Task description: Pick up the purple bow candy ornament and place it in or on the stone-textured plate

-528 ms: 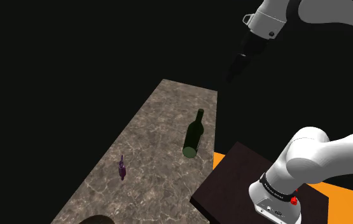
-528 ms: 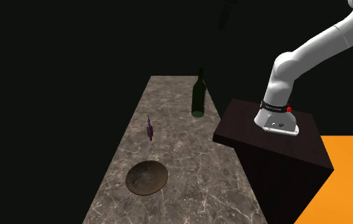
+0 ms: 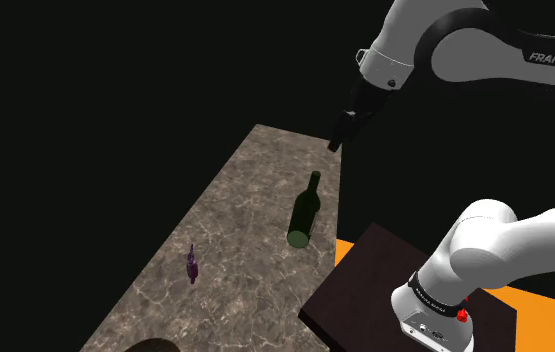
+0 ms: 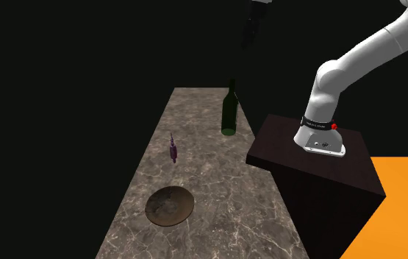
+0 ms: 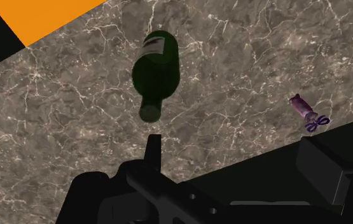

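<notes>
Dark green bottle [image 3: 305,210] with pale label, upright toward the far end of a long grey-brown marbled counter [image 3: 235,290], near its edge on the shoulder view's right. Orange floor [image 4: 404,199] beside the counter; black area elsewhere around it.

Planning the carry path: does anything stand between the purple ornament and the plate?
Nothing visible does. Bare marble counter lies between the purple ornament and the plate. The green bottle stands apart, beyond the ornament, away from the plate.
</notes>
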You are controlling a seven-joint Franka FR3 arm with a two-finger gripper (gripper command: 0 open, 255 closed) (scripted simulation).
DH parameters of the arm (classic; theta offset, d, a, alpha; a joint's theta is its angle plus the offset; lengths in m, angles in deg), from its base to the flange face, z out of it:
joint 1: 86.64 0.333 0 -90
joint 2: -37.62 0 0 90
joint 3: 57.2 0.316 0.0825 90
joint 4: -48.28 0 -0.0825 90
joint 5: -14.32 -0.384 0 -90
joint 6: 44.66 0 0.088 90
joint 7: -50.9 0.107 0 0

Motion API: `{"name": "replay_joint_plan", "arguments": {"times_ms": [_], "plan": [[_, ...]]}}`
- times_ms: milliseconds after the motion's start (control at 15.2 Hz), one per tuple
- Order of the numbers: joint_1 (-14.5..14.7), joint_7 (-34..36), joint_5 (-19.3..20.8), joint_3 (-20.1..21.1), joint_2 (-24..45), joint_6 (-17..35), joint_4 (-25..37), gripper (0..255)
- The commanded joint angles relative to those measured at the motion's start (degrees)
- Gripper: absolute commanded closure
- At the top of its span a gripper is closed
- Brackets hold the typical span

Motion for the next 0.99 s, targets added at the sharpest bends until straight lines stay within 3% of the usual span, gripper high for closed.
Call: {"name": "replay_joint_plan", "arguments": {"times_ms": [0, 528, 924], "plan": [[0.1, 3.9, -1.1, 3.1, 1.3, 2.5, -1.0, 0], [-1.5, 18.6, -2.8, 15.0, 11.4, 13.5, -1.7, 0], [-5.3, 31.5, 0.6, 25.0, 23.0, 21.1, 1.7, 0]]}}
